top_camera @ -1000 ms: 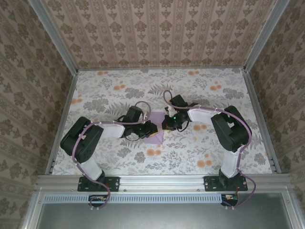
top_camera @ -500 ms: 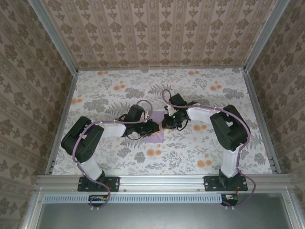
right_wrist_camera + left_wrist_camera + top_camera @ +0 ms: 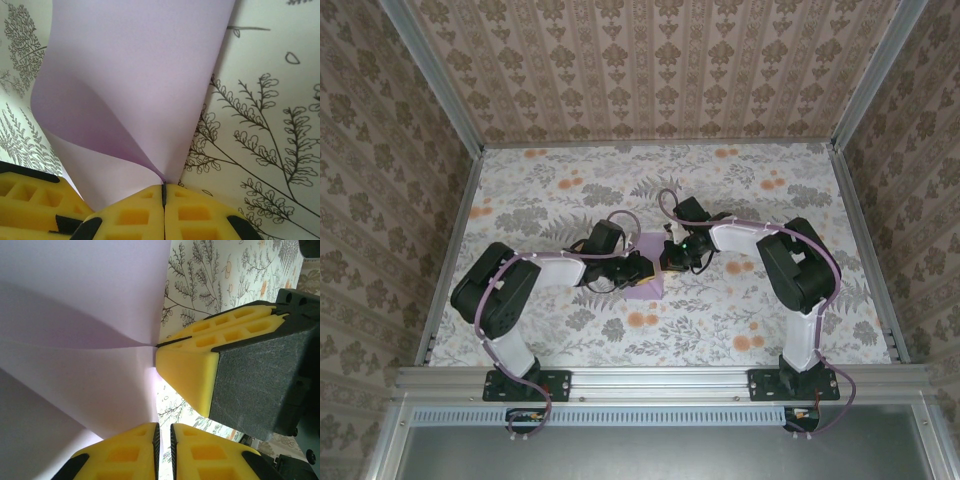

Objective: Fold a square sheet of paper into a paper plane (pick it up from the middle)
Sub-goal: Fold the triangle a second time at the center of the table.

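Status: early fold, I'd say. The square sheet of paper (image 3: 140, 75) sits mid-table (image 3: 770, 200) between the two arms, not flat: one part is curled up and over in a soft loop with no hard crease in it. The right gripper (image 3: 163, 200) has its pads pressed together on the sheet's edge, and the paper pinches down to a point right at the fingertips. The left gripper (image 3: 164, 442) is just beside it, with its fingers narrow and only a thin slit between the pads. The sheet's edge runs down to those tips, but I can't tell whether it's actually nipped. No paper plane shape at all, so most of the task is ahead. Next move likely needs the lifted edge carried across to meet the opposite edge squarely, then laid down and the loop pressed flat into a crease. Risks: thin paper skewing, or slipping out of the pinch.
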Motion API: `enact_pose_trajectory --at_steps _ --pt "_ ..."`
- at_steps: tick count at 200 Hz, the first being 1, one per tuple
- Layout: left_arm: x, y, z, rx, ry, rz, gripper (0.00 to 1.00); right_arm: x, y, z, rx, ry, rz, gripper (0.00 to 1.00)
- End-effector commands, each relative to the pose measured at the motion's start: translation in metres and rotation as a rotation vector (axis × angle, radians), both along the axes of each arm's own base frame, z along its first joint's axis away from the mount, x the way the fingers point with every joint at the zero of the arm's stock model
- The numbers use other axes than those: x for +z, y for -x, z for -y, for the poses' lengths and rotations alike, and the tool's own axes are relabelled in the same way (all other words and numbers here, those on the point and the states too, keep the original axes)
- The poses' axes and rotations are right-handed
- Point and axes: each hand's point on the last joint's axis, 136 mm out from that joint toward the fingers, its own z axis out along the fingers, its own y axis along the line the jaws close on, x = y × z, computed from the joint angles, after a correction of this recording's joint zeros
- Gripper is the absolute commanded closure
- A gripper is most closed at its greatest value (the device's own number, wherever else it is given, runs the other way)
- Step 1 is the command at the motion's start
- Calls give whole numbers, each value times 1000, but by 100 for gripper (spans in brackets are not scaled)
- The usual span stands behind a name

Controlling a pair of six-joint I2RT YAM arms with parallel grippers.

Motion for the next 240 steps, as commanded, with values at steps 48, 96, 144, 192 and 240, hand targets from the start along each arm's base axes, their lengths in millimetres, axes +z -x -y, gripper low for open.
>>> enact_pose_trajectory --at_steps 48,96,144,192,240 --pt "6 -10 -4 6 -67 46 84 -1 -4 -1 25 19 16 92" --pt "-3 -10 -5 5 -90 35 84 -2 -6 -1 30 22 25 93" --pt "-6 -11 -5 4 -90 30 84 -1 -10 -3 35 22 33 93" --pt "-9 -11 -5 4 -96 20 84 -1 -11 -4 37 19 37 93" --pt "-12 -11 -5 4 -98 14 84 -4 -12 -4 37 22 32 93"
